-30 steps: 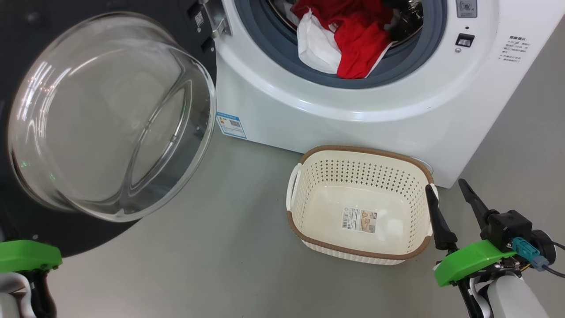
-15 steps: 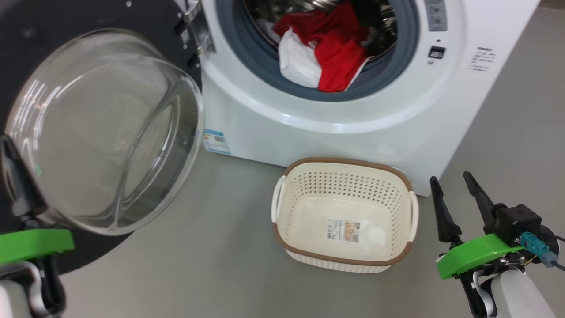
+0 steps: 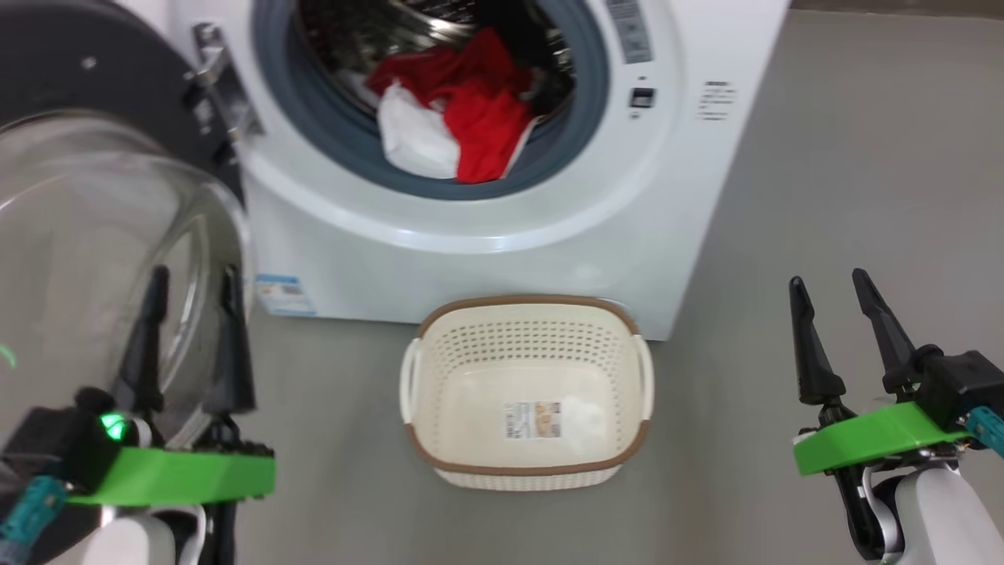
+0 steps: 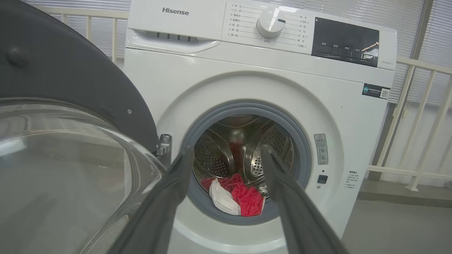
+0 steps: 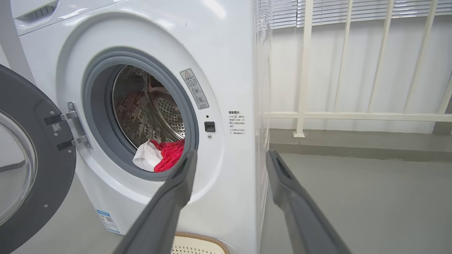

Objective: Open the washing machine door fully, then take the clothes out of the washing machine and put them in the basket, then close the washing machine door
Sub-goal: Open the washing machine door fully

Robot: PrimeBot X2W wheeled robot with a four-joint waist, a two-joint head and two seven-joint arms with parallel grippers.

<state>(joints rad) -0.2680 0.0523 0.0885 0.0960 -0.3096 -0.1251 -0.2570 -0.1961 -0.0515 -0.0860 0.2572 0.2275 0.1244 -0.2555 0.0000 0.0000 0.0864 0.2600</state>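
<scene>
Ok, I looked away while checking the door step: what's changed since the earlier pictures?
The left gripper has risen into the head view before the washing machine door, fingers spread, holding nothing. The camera itself swung, so the rest merely shifted in frame. Unchanged: that door open, right gripper open, clothes in the washing machine, basket empty.

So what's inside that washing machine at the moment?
Red clothes with a white panel lie heaped at the front of the drum, spilling onto the grey gasket. Behind them perforated steel shows. Anything beneath the heap is covered.
</scene>
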